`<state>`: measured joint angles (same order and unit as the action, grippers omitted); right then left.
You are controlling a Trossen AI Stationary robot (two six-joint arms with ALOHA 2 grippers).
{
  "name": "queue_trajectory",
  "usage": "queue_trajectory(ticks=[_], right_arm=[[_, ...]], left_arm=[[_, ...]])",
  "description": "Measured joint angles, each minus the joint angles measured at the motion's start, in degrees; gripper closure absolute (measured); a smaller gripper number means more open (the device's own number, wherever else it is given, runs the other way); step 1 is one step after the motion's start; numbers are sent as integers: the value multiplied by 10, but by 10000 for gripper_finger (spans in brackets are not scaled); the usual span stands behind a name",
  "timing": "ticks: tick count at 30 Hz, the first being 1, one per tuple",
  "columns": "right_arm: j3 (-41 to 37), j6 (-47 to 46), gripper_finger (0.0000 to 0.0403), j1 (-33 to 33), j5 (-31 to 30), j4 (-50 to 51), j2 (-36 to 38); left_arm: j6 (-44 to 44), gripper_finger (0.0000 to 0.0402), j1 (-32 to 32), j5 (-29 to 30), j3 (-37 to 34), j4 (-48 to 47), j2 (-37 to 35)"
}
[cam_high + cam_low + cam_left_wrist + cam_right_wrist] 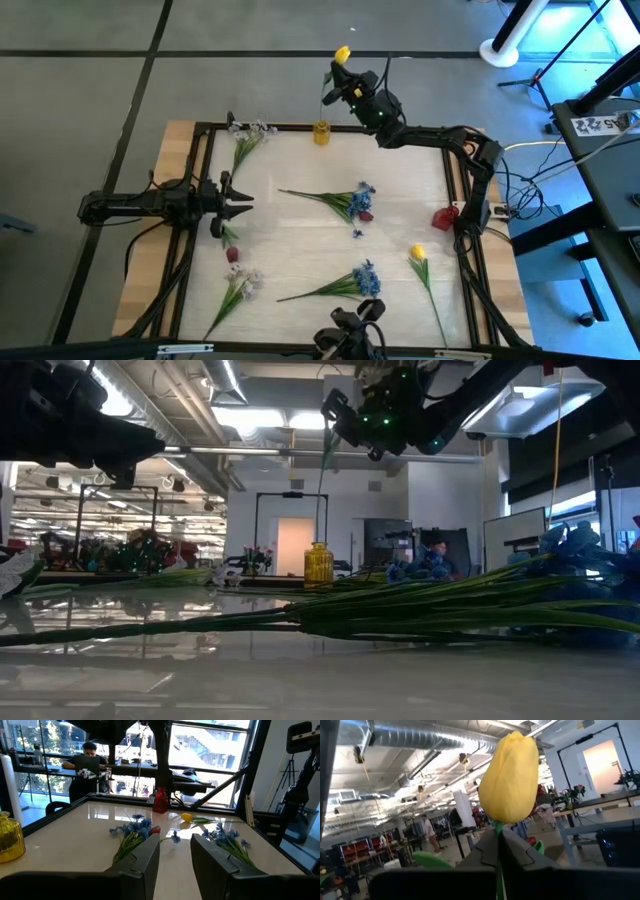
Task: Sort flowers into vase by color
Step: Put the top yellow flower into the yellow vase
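Step in hand: getting a yellow tulip into the yellow vase [321, 132], which stands at the table's far edge, abt mid-way along. The right gripper [340, 88] hangs high above & just beyond that vase, its fingers pressed together on the stem of the yellow tulip [343, 54]; in the right wrist view the bloom [511, 776] stands up right past the fingers w/ the stem pinched between them. In the low view the stem [324, 455] hangs down from the gripper [345, 410] toward the vase [318, 564], its lower end only about at the mouth, so it's not in yet. Next move, by my read: line the stem tip over the narrow mouth, lower straight down, then let go; a thin bendy stem & small opening mean little room for error. The left gripper [243, 200] waits near the table's left edge, fingers spread, nothing in them (left wrist view shows a clear gap between its fingers [144, 862]). Still on the table: white sprigs [250, 133] near the far left corner & another white sprig [243, 283] near the near left corner, blue clusters at centre [355, 200] & toward the near edge [364, 279], a second yellow tulip [418, 255] near the near right corner, a dark red bud [232, 254] by the left edge. A red vase [446, 217] stands at the right edge.
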<state>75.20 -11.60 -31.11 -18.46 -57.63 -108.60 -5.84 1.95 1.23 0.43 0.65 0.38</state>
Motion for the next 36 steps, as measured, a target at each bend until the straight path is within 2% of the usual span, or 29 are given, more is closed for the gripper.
queue_trajectory(ticks=[9,17,26,31,36], right_arm=[[-1,1,401,0,0,53,0],[-1,1,401,0,0,51,0],[-1,6,396,18,31,68,4],[-1,69,395,38,9,229,56],[0,67,394,41,5,542,143]], left_arm=[[0,294,0,0,0,0,0],[0,294,0,0,0,0,0],[0,294,0,0,0,0,0],[0,294,0,0,0,0,0],[0,294,0,0,0,0,0]])
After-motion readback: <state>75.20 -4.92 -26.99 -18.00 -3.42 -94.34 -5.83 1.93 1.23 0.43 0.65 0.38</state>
